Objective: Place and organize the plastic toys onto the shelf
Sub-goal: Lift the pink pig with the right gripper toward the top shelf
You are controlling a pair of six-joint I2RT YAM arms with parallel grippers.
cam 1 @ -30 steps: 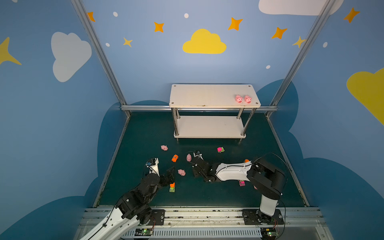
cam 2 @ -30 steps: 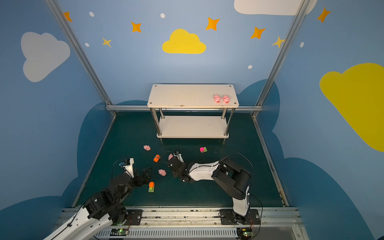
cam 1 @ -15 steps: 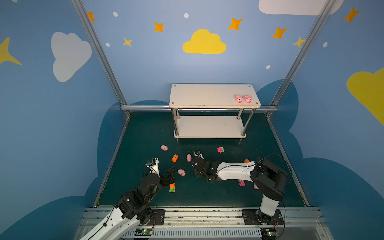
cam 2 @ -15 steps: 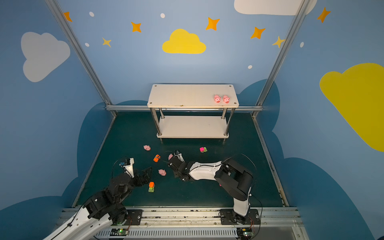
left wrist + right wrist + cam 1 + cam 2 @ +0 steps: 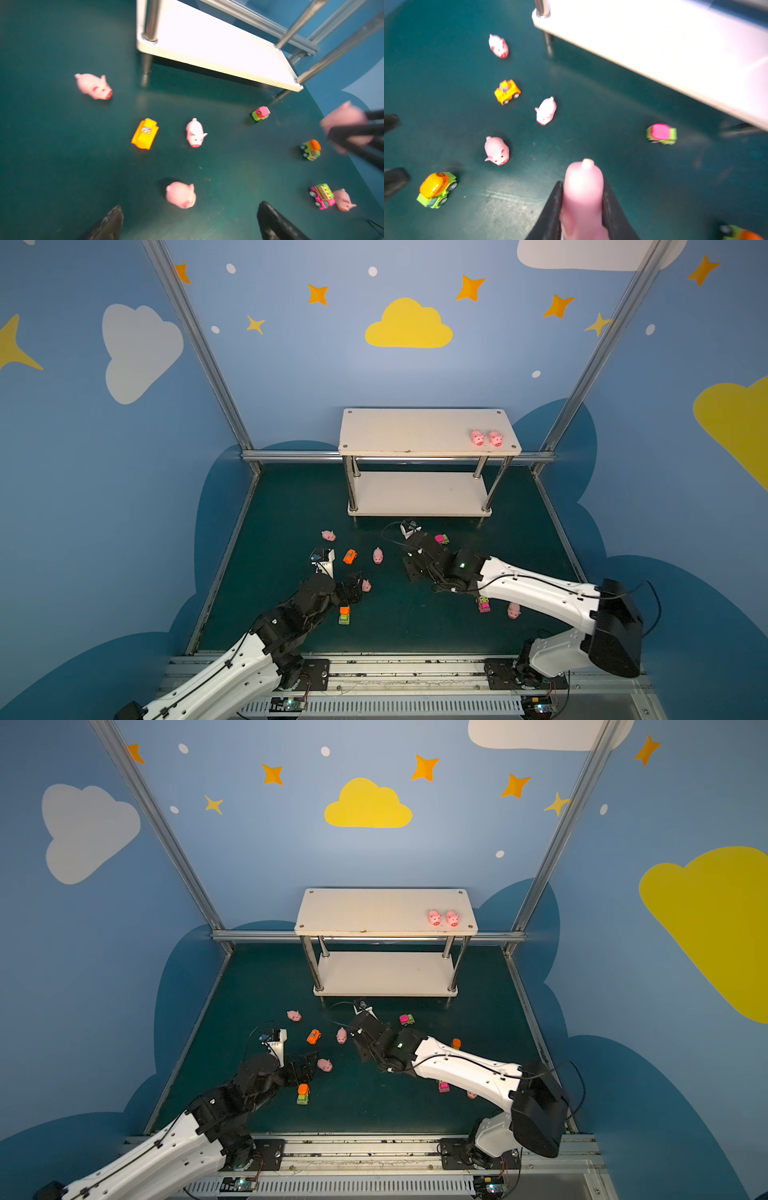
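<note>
A pink pig (image 5: pixel 181 195) is framed by the spread left hand (image 5: pixel 190 209); a second pig (image 5: pixel 340 116) is clamped in the right hand (image 5: pixel 350 127).

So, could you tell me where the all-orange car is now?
The all-orange car sits left of centre in both top views, just left of a pink pig.
</note>
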